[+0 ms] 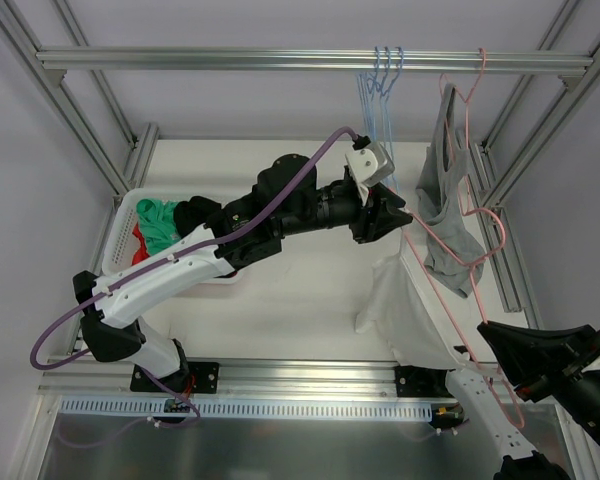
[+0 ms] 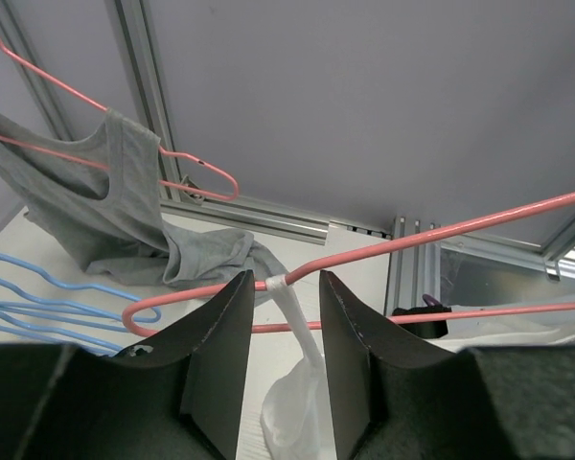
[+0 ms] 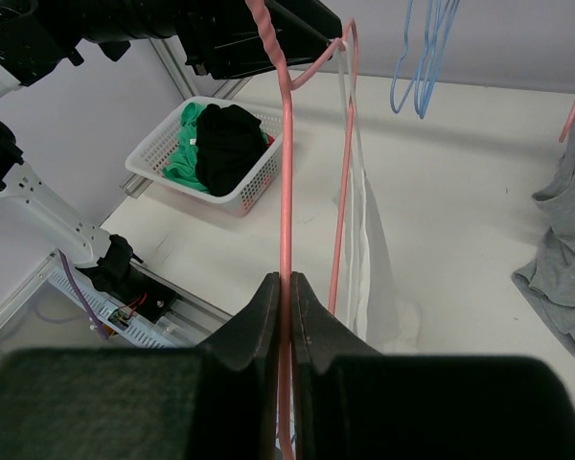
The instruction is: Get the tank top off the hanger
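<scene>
Well, the right tool (image 3: 286, 280) is pinched tight on the wire of the pink hanger (image 3: 286, 144). The left tool (image 2: 286, 286) stands part-open, jaws either side of the white tank top (image 2: 289, 412) strap at the hanger's shoulder. That top drapes down onto the desk (image 3: 460, 172).

Three views, one pink hanger (image 3: 286, 172)
The top camera looked down from high above it; the wrist cameras sat close, left facing its shoulder, right sighting along its neck. All shared it.

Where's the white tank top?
The white tank top hangs right of centre in the top view, on the pink hanger, beside the grey top, near the left gripper.
</scene>
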{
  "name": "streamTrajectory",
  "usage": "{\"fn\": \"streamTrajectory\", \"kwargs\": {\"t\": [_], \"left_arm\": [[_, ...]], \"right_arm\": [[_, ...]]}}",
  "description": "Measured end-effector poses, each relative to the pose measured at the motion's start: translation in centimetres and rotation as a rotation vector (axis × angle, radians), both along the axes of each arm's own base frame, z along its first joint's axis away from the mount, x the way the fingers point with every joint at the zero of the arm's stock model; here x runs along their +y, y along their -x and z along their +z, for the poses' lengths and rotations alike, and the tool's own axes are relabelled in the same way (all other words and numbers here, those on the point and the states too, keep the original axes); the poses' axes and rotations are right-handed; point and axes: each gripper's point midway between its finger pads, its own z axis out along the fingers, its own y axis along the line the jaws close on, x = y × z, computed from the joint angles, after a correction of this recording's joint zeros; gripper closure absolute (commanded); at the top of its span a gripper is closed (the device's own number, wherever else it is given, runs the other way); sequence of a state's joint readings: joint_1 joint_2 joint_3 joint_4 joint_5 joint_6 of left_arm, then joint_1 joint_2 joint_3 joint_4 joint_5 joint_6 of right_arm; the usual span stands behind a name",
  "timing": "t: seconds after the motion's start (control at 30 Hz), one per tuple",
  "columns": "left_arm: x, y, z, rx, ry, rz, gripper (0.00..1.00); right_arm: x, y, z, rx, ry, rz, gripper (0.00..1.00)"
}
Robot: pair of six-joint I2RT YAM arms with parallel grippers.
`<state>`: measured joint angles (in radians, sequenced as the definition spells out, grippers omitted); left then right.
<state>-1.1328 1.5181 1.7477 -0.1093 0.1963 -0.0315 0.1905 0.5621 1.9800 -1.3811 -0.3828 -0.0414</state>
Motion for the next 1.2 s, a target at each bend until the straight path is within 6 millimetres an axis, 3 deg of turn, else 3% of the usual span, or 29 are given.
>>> {"fn": "streamTrajectory", "kwargs": {"t": [0.2,0.33,0.57,0.8,0.87,0.93,1.0,1.1,1.2], "left_arm": [[-0.1,0.0,-0.2,0.006,0.0,0.0,0.64],[-0.3,-0.1,-0.9,0.014,-0.008,0.001,0.49],[-0.5,-0.5,-3.5,0.046,-0.051,0.02,0.53],[-0.6,-0.6,-3.0,0.049,-0.03,0.023,0.73],[-0.6,-0.6,-2.8,0.046,-0.021,0.022,0.89],[-0.6,-0.6,-2.6,0.043,-0.014,0.023,0.98],[-0.7,-0.6,-2.4,0.038,-0.008,0.023,0.97],[-0.6,-0.6,-2.6,0.035,-0.009,0.023,0.75],[-0.3,-0.4,-2.9,0.041,-0.013,0.024,0.73]], "right_arm": [[0.0,0.0,0.0,0.001,-0.004,0.002,1.0],[0.0,0.0,0.2,-0.005,-0.005,-0.002,1.0],[0.0,-0.1,0.5,-0.018,-0.011,-0.002,1.0],[0.4,0.0,1.3,-0.045,-0.024,0.021,1.0],[0.4,0.0,1.4,-0.05,-0.025,0.024,1.0],[0.4,0.0,1.4,-0.05,-0.025,0.024,1.0],[0.4,-0.1,1.4,-0.049,-0.024,0.023,1.0],[0.4,-0.5,1.2,-0.039,-0.022,0.015,1.0],[0.4,-1.0,0.7,-0.02,-0.018,0.013,1.0]]}}
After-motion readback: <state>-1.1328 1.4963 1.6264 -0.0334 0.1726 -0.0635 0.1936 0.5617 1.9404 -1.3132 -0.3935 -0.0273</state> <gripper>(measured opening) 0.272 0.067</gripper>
